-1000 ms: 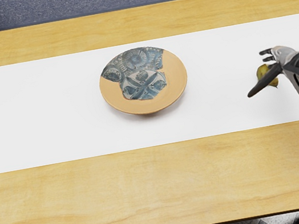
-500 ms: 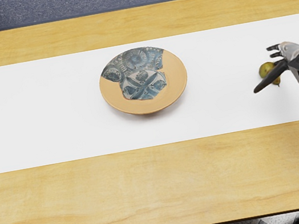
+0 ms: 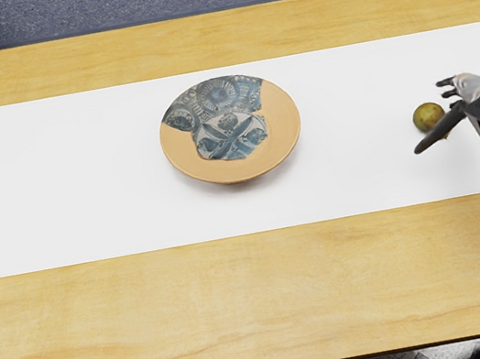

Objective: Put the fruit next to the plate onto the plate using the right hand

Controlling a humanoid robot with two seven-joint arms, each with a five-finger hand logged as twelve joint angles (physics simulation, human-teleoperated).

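A small yellow-green fruit [image 3: 427,117] lies on the white runner at the far right of the table. My right hand [image 3: 449,110] sits just to its right, dark fingers spread around it without closing, the thumb reaching under its lower side. The orange plate [image 3: 282,141] with a blue-grey patterned patch stands near the middle of the runner, well to the left of the fruit. The left arm does not show.
The white runner [image 3: 82,179] crosses the wooden table [image 3: 243,300] from edge to edge. A dark wall band runs along the top of the view.
My right hand has drawn back to the right and slightly down, uncovering more of the fruit. The fruit and the plate have stayed put.
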